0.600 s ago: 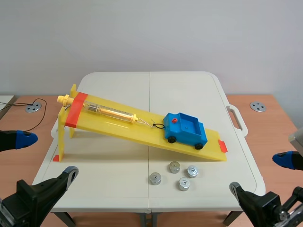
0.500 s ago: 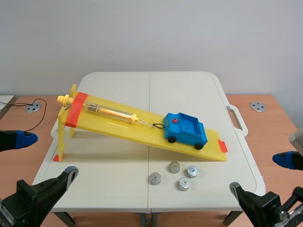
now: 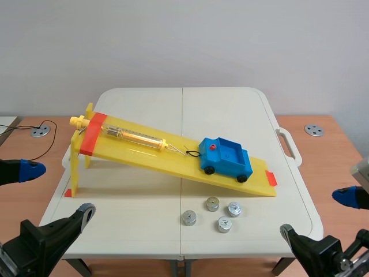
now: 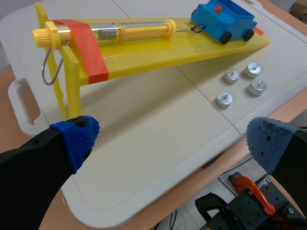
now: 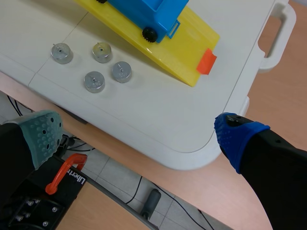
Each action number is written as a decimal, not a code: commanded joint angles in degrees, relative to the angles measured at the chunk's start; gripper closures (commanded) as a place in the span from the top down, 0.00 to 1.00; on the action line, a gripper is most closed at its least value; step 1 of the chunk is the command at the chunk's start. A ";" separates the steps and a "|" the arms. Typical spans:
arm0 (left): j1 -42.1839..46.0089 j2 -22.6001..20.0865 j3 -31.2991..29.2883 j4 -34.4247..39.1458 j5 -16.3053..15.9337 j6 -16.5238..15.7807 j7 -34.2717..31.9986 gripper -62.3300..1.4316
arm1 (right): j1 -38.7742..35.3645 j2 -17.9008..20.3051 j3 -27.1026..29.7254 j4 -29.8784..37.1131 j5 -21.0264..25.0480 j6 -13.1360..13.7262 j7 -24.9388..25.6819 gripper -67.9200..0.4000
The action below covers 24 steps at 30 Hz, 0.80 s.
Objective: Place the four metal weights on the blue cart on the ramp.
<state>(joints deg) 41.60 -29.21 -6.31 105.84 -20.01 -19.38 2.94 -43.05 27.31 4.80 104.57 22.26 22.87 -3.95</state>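
- The white worktop [image 3: 219, 109] fills the middle of the scene view.
- The yellow ramp [image 3: 144, 156] slants across it, with its high end at centre left and its low end at centre right.
- The left jaws, at lower left, stand wide apart. The right jaws, at lower right, are wide apart too. Both hang off the worktop's near edge, well apart from everything on it.
- The blue cart [image 3: 226, 158] stands on the ramp near its low end, just right of centre.
- A clear tube [image 3: 135, 137] lies along the ramp's upper half, and a thin wire links it to the cart.
- Four metal weights [image 3: 212, 203] sit clustered on the worktop, below centre, near the ramp's low end. None touches another.
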 commanded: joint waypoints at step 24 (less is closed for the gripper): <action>1.38 0.63 -0.72 4.35 -4.24 -0.98 -7.37 1.00 | 1.29 2.49 2.25 5.51 2.34 -2.29 2.64 0.97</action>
<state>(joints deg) 41.60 -28.71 -6.31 105.84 -20.01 -19.38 2.92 -43.03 27.31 4.80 104.57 22.26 22.87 -4.86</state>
